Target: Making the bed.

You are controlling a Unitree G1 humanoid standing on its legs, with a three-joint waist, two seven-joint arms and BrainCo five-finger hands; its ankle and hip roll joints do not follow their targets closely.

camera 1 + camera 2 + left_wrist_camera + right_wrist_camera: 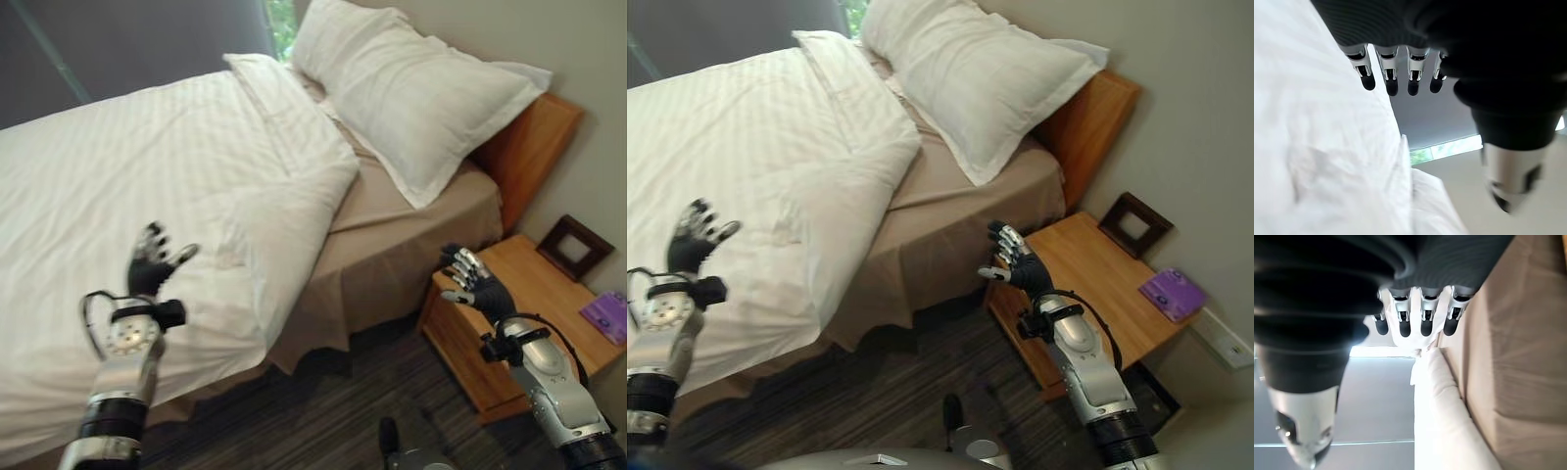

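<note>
A white striped duvet (pixel 167 186) covers the bed, its top edge folded back below a white pillow (pixel 411 93) that leans on the wooden headboard (pixel 529 147). Beige sheet (pixel 411 225) shows between the fold and the pillow and drapes down the bed's side. My left hand (pixel 149 262) hovers over the duvet's near part, fingers straight and spread, holding nothing; its fingers (pixel 1391 78) show above the white cloth (pixel 1322 147). My right hand (pixel 475 279) is raised beside the bed's side, in front of the nightstand, open and empty, with its fingers (pixel 1420 318) relaxed.
A wooden nightstand (pixel 529 294) stands right of the bed, bearing a dark picture frame (pixel 575 247) and a purple object (pixel 607 315). Dark striped floor (pixel 323 411) runs along the bed's side. A grey curtain (pixel 118 39) hangs behind the bed.
</note>
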